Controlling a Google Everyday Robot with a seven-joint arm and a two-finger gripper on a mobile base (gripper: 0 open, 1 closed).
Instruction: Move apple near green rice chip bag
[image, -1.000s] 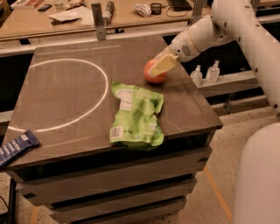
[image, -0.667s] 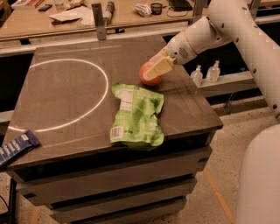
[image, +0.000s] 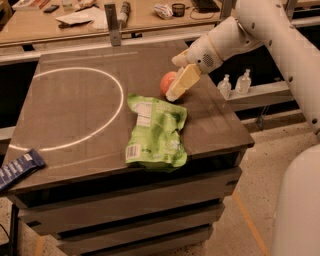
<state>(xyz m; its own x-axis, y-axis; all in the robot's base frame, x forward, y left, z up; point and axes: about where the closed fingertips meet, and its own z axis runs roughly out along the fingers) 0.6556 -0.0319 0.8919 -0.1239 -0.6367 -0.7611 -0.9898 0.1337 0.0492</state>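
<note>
Orange-red apple (image: 166, 81) is beside the open hand (image: 171, 90) at the far right of the bench (image: 75, 125), just beyond the far edge of the crumpled green rice chip bag (image: 155, 132).

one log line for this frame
gripper: open beside apple | apple: just past bag's far edge | bag: flat on table | release: done

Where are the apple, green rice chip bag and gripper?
apple (image: 166, 81), camera view, exposed left side.
green rice chip bag (image: 156, 132), camera view, middle of the foil.
gripper (image: 176, 89), camera view, pale tip end against the apple's right side.
</note>
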